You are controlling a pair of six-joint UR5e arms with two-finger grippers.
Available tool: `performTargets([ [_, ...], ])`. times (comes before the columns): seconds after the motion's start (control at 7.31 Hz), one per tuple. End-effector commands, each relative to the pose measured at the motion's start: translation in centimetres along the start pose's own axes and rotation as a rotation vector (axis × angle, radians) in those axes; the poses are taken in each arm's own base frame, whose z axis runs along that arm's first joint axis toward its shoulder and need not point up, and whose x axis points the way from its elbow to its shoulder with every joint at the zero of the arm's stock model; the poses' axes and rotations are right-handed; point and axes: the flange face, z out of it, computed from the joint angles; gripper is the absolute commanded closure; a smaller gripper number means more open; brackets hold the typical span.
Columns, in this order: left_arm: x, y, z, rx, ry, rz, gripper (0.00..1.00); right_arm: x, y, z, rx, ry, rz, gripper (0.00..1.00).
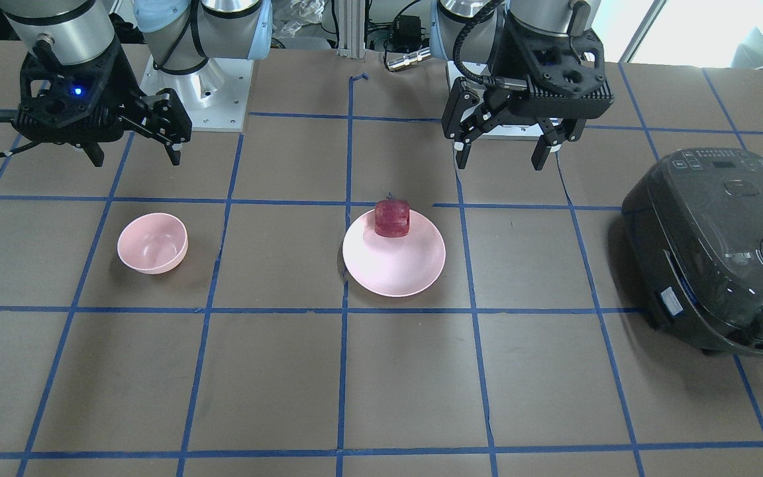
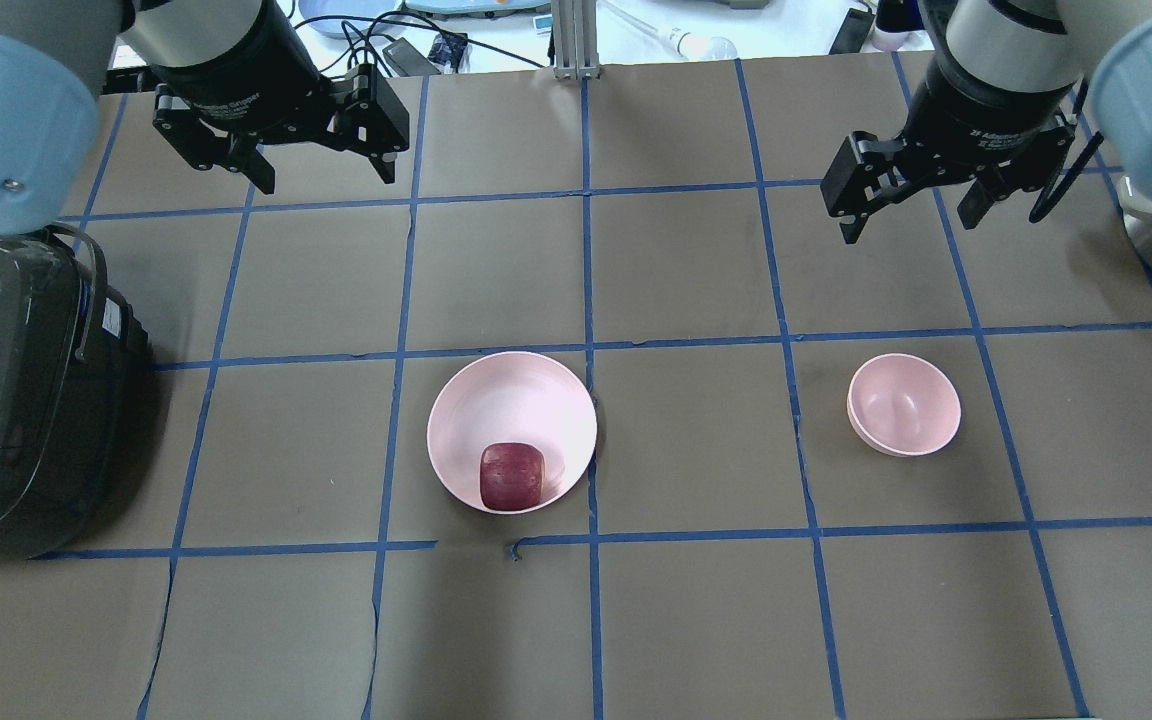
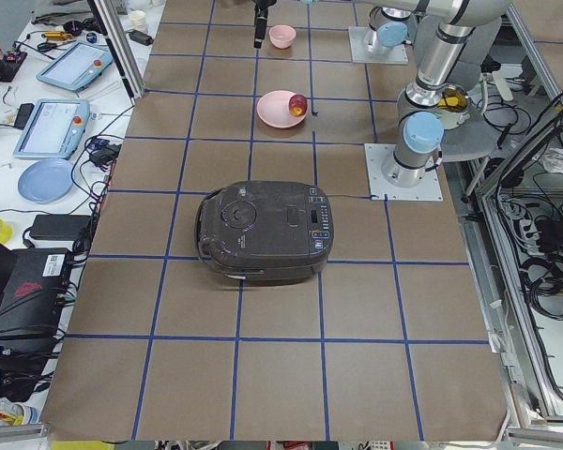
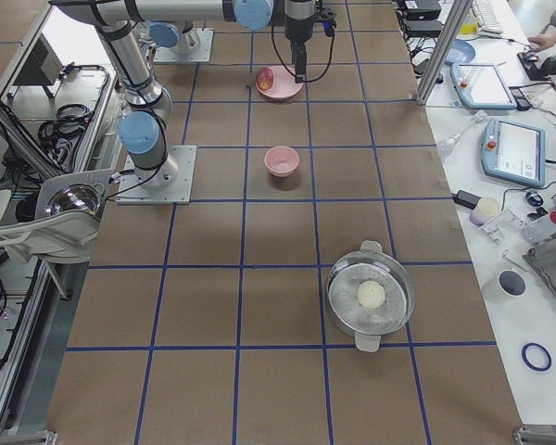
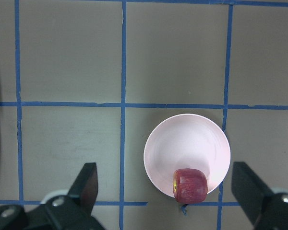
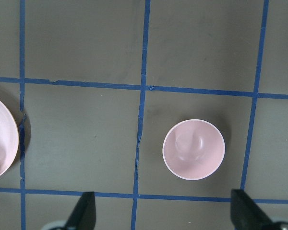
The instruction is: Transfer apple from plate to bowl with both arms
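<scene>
The dark red apple (image 1: 392,217) sits on the robot-side rim of the pale pink plate (image 1: 395,268) near the table's middle; both also show in the overhead view, the apple (image 2: 512,476) and the plate (image 2: 511,400). The small pink bowl (image 1: 152,243) stands empty on the robot's right, also in the overhead view (image 2: 903,404). My left gripper (image 1: 501,159) hangs open and empty high above the table, beyond the plate. My right gripper (image 1: 135,158) hangs open and empty, high beyond the bowl. The left wrist view looks down on the apple (image 5: 189,186); the right wrist view on the bowl (image 6: 194,149).
A large black rice cooker (image 1: 719,252) stands on the robot's left end of the table, also in the overhead view (image 2: 6,400). A lidded metal pot (image 4: 371,297) stands far out on the robot's right end. Blue tape lines grid the brown table.
</scene>
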Motion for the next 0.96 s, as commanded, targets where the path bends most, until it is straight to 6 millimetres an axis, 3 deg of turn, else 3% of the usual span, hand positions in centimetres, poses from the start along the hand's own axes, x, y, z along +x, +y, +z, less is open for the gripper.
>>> performTargets([
  [0.0, -0.01, 0.08, 0.00, -0.002, 0.000, 0.000, 0.00, 0.00, -0.04, 0.09, -0.003, 0.000, 0.001, 0.00],
  [0.82, 0.01, 0.55, -0.07, -0.008, 0.001, 0.002, 0.00, 0.09, -0.03, 0.11, -0.005, 0.001, 0.001, 0.00],
])
